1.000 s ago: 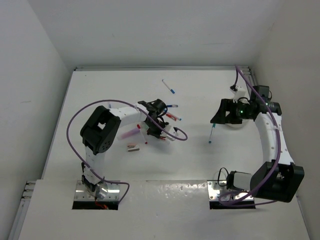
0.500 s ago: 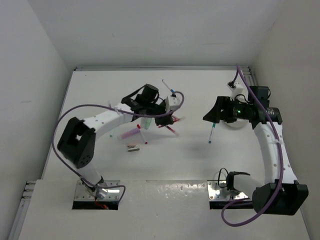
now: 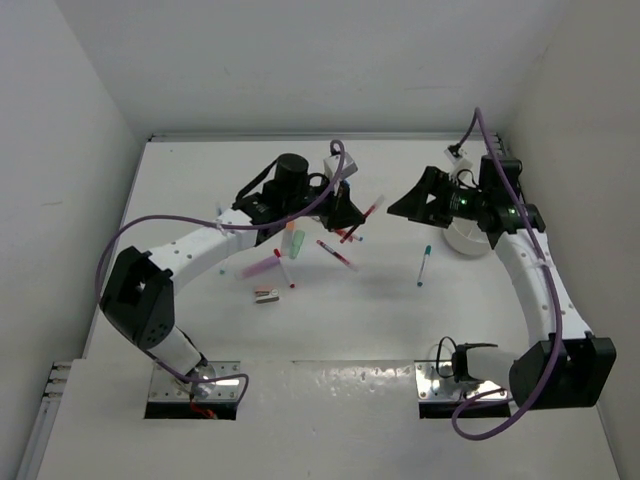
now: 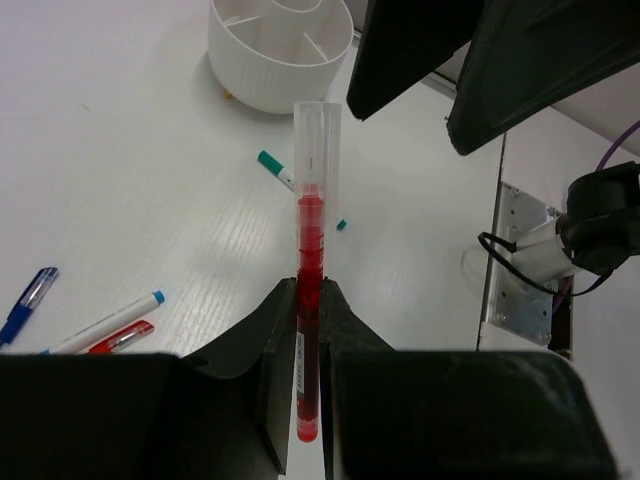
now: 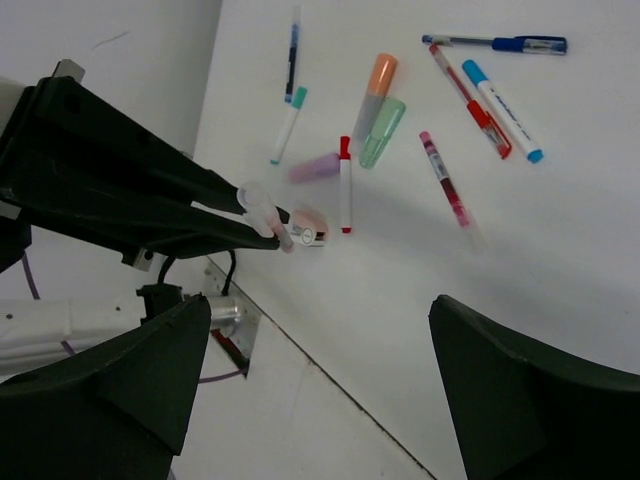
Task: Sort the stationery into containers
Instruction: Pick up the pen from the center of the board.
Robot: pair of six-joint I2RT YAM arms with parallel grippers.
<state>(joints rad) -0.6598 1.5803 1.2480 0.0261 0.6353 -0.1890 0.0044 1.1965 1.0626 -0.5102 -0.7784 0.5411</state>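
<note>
My left gripper (image 4: pixel 308 290) is shut on a red pen with a clear cap (image 4: pixel 310 250) and holds it above the table, pointing at the right gripper. From above, the left gripper (image 3: pixel 350 210) is at the table's middle with the red pen (image 3: pixel 372 209). My right gripper (image 3: pixel 412 203) is wide open and empty, facing the pen from just left of the white tub (image 3: pixel 465 238). The tub (image 4: pixel 280 50) has inner dividers. A teal-capped pen (image 3: pixel 423 265) lies nearby on the table. The right wrist view shows my right gripper (image 5: pixel 320 330) and the held pen's tip (image 5: pixel 262 208).
Loose stationery lies on the table below the left arm: orange highlighter (image 5: pixel 378 85), green highlighter (image 5: pixel 382 130), pink highlighter (image 5: pixel 315 167), red-capped pen (image 5: pixel 344 185), red pen (image 5: pixel 445 180), blue pens (image 5: pixel 500 43), pinkish block (image 5: pixel 310 225). White walls enclose the table.
The left arm has swung from the pile toward the far centre and right, lifting the red pen. The right gripper has moved left, away from the tub, toward it.
</note>
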